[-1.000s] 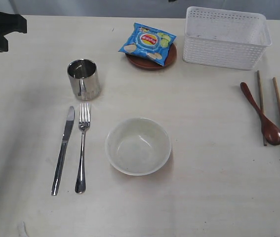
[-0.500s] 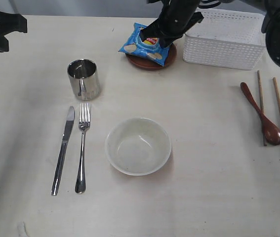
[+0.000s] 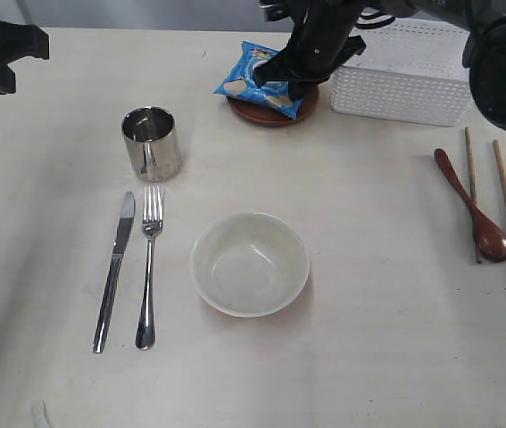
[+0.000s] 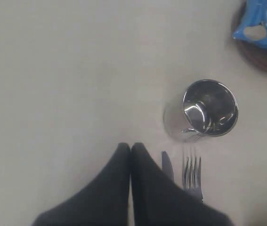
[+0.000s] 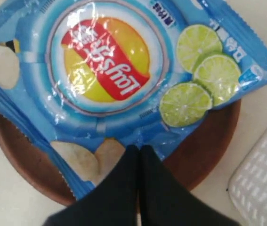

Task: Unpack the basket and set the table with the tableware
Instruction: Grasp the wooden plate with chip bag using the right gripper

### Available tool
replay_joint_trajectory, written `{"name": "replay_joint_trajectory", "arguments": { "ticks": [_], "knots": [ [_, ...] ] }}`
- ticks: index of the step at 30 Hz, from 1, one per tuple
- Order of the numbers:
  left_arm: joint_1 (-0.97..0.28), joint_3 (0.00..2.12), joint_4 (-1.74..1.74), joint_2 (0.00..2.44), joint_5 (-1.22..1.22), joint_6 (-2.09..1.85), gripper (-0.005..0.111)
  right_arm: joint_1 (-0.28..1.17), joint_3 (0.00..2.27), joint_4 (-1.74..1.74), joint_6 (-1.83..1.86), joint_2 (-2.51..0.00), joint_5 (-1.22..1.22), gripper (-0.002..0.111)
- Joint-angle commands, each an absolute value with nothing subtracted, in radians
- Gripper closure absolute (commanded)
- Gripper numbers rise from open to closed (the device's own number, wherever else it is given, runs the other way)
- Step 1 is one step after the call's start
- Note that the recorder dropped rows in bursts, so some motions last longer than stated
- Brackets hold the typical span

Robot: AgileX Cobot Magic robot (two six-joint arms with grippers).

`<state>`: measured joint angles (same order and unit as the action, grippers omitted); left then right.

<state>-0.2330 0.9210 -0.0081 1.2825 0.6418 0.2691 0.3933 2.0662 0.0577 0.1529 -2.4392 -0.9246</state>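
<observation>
Right fingers [image 5: 124, 183] together over brown plate [image 5: 208, 150] — chip bag [image 5: 105, 70] on it, left fingers [image 4: 114, 183] together near cup [image 4: 211, 108]

The bag [image 3: 239, 80] hides most of the plate [image 3: 266, 118] near the table's [image 3: 369, 339] far edge; the right arm [image 3: 324, 36] covers part of the bag and the basket's [image 3: 413, 89] left end.

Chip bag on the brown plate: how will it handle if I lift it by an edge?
The chip bag looks puffed and crinkly, so probably light and floppy, sagging from a pinched edge. Its glossy film shows glare, so it may slip. The plate beneath likely stays put.
</observation>
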Motion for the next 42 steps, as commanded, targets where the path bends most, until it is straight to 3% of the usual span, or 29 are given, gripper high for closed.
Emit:
{"name": "replay_joint_trajectory", "arguments": {
  "ticks": [1, 42],
  "knots": [
    [-0.233, 0.915, -0.015, 1.282, 0.633, 0.265, 0.107, 0.403, 2.069, 0.051, 0.148, -2.438, -0.951, 0.109],
    [-0.233, 0.915, -0.015, 1.282, 0.633, 0.265, 0.107, 0.537, 2.069, 0.051, 0.142, -2.482, -1.075, 0.109]
  ]
}}
